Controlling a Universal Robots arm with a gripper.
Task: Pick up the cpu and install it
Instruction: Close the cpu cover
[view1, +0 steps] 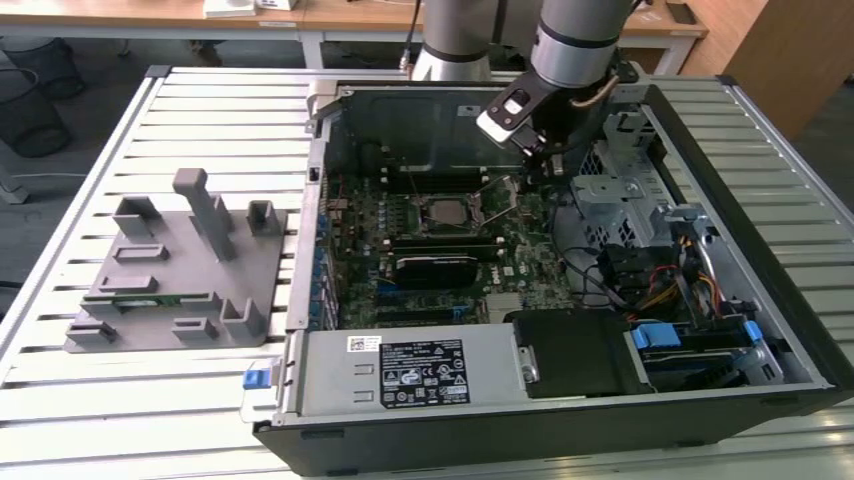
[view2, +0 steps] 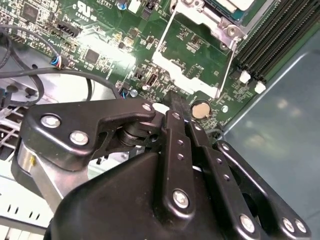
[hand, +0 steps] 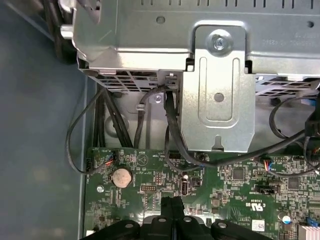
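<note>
Cpu (view1: 439, 210) sits flat in the socket near the middle of the motherboard (view1: 400, 250), pale silver top up. In the second wrist view I catch just its edge (view2: 235, 4) at the far end of the socket. The socket's metal frame (view2: 192, 60) stands swung open off the chip, so the cpu lies uncovered. My gripper (view1: 549, 166) hangs inside the open computer case (view1: 761, 300), toward the exterior view's right of the socket and a little farther back, apart from the chip. Both wrist views show its two black fingers (view2: 173, 112) pressed together, and I see nothing gripped between them. The closed tip (hand: 172, 206) is low over the green board, just beside the open frame's corner and near the round coin battery (hand: 120, 177). I cannot tell whether the tip touches the board. Past the battery, black cables (hand: 167, 125) run up to a grey metal bracket (hand: 215, 95) at the case wall. On the exterior view's left, close beside the case, a grey holder block (view1: 174, 280) rests on the slatted table (view1: 134, 420). The power supply (view1: 400, 370) fills the near corner of the case.
</note>
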